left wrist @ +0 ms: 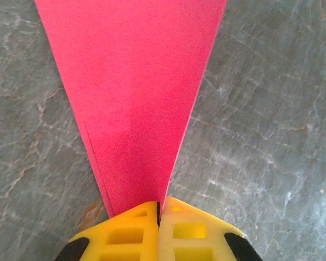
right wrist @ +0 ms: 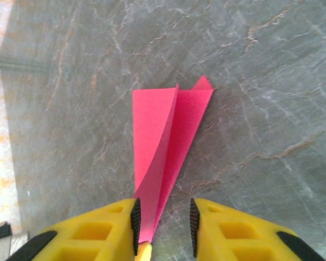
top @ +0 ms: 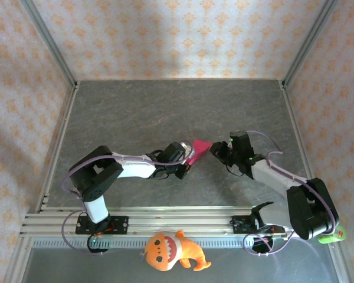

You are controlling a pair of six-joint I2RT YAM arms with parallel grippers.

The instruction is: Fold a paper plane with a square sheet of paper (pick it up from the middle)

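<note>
The paper plane (top: 199, 148), a magenta-pink pointed dart with a centre crease, hangs between my two grippers just above the middle of the grey table (top: 165, 112). My left gripper (left wrist: 158, 205) is shut on its narrow end, and the paper (left wrist: 136, 98) fans out wide away from the jaws. In the top view this gripper (top: 187, 161) sits at the paper's lower left. My right gripper (right wrist: 164, 217) stands part open and empty, with the other end of the plane (right wrist: 163, 130) beyond its fingertips. From above, the right gripper (top: 216, 150) is at the paper's right.
An orange plush toy (top: 171, 250) lies in front of the aluminium rail (top: 165, 221), between the arm bases. A small green object (top: 333, 237) sits by the right base. Patterned walls close in the table at the back and on both sides.
</note>
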